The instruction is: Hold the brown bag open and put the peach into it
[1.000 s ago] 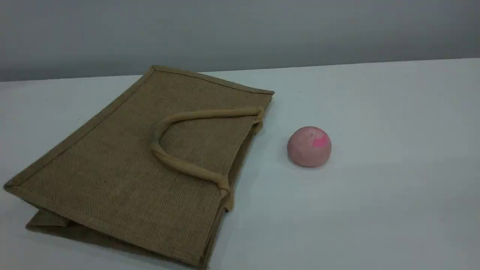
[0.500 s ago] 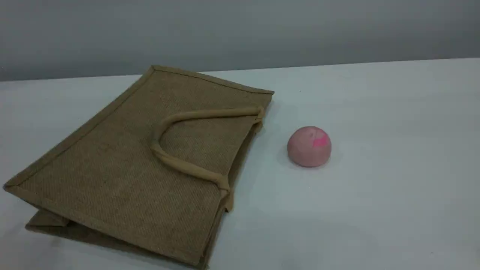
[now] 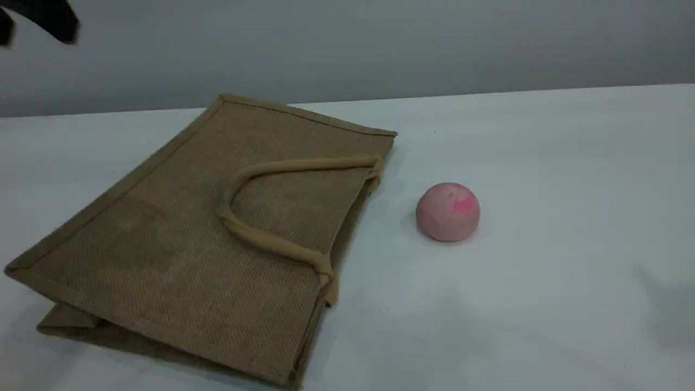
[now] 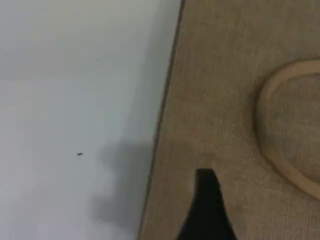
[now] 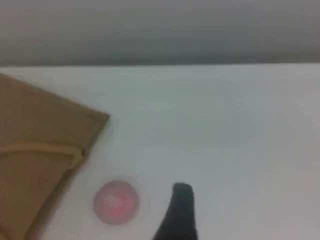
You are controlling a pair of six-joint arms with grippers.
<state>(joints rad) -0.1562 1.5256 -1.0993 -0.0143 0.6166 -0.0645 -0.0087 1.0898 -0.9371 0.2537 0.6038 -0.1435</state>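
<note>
The brown bag (image 3: 163, 260) lies flat on the white table at the left, one loop handle (image 3: 271, 247) resting on its top face and its mouth facing right. To the right of the mouth, a short gap away, sits the pink peach (image 3: 448, 212). A dark, blurred part of my left arm (image 3: 40, 19) shows in the top left corner. In the left wrist view one black fingertip (image 4: 206, 200) hangs over the bag (image 4: 240, 100) near its edge, holding nothing. In the right wrist view one fingertip (image 5: 181, 210) hovers right of the peach (image 5: 116, 201), apart from it.
A grey wall rises behind the table's far edge (image 3: 488, 92). The bare white tabletop (image 3: 570, 217) stretches right of the peach. A faint shadow falls on the table at the lower right (image 3: 668, 309).
A dark part of my left arm has come into the scene view's top left corner, and shadows have spread over the bag and the lower right. Bag and peach have not moved.
</note>
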